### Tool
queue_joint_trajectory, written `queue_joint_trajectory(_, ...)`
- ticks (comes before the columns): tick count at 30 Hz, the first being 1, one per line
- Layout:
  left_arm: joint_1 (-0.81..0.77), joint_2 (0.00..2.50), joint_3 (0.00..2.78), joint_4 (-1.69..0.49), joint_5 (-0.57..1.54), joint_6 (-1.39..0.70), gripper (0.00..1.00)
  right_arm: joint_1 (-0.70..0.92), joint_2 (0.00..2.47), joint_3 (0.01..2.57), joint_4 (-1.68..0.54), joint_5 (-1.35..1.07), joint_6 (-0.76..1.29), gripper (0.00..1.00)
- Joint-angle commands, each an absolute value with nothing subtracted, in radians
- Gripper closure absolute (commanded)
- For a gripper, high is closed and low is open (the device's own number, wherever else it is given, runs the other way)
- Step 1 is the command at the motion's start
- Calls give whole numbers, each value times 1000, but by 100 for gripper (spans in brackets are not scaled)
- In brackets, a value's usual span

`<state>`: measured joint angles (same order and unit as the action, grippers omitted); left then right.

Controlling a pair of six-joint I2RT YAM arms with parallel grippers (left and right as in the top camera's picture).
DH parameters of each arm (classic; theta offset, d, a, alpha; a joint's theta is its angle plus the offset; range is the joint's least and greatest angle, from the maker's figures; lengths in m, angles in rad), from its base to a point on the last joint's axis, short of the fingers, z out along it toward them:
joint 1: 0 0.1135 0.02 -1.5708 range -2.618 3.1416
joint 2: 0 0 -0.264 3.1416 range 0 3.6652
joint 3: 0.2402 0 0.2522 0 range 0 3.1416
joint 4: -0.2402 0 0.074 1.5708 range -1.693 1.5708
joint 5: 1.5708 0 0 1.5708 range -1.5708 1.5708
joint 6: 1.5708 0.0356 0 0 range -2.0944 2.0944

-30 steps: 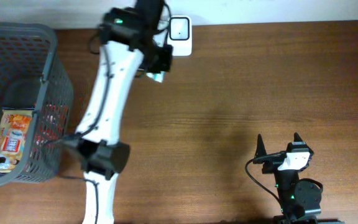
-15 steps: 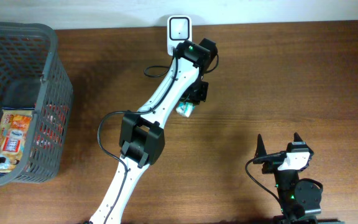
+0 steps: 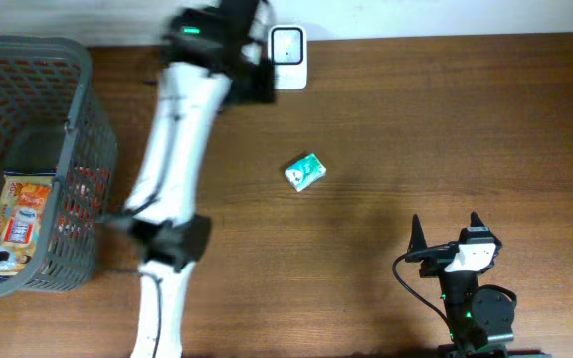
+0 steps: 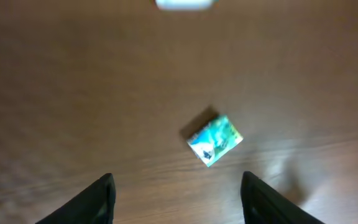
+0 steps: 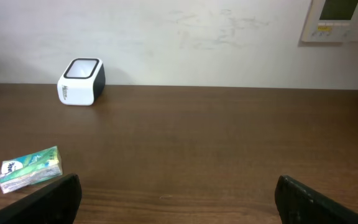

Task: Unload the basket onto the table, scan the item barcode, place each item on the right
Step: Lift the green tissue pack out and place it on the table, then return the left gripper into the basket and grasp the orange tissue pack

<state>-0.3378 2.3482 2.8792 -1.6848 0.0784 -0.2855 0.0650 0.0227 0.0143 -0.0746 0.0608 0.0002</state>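
The item is a small green-and-white packet lying loose on the wooden table, in front of the white barcode scanner at the back edge. In the left wrist view the packet lies well beyond my left gripper, whose jaws are open with nothing between them. From overhead the left arm is motion-blurred, and its gripper is up beside the scanner. My right gripper rests open near the front right. Its wrist view shows the packet at the left and the scanner beyond it.
A grey mesh basket stands at the left edge with an orange snack bag inside. The left arm's white links run from the front edge to the back. A pale wall bounds the table's rear.
The left gripper opened and let go of the packet, which now lies on the table. The left arm swung away from it, back to the left of the scanner. The right arm stayed still.
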Motion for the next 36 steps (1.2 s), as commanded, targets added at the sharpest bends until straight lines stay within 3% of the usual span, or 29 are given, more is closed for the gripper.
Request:
queue_joint_trajectory(1,-220,2140,2909,-1688,82,-237,37,59,19,6,-78,59,4,1)
queue_joint_trajectory(12,321,1956,2886,-1688,82,-196,38,59,19,6,-78,59,4,1)
queue_joint_trajectory(16,467,1956,2764,-1688,66,-196,42,59,19,6,-78,59,4,1)
queue_joint_trajectory(18,538,1957,2642,-1688,19,-195,38,59,19,6,-78,59,4,1)
queue_joint_trajectory(25,554,1958,2122,-1533,56,-159,43,59,19,6,-78,59,4,1)
queue_joint_trajectory(31,551,1961,1815,-1324,51,-159,39,59,19,6,-78,59,4,1)
queue_joint_trajectory(36,551,1962,1743,-1151,-140,-250,38,59,19,6,-78,59,4,2)
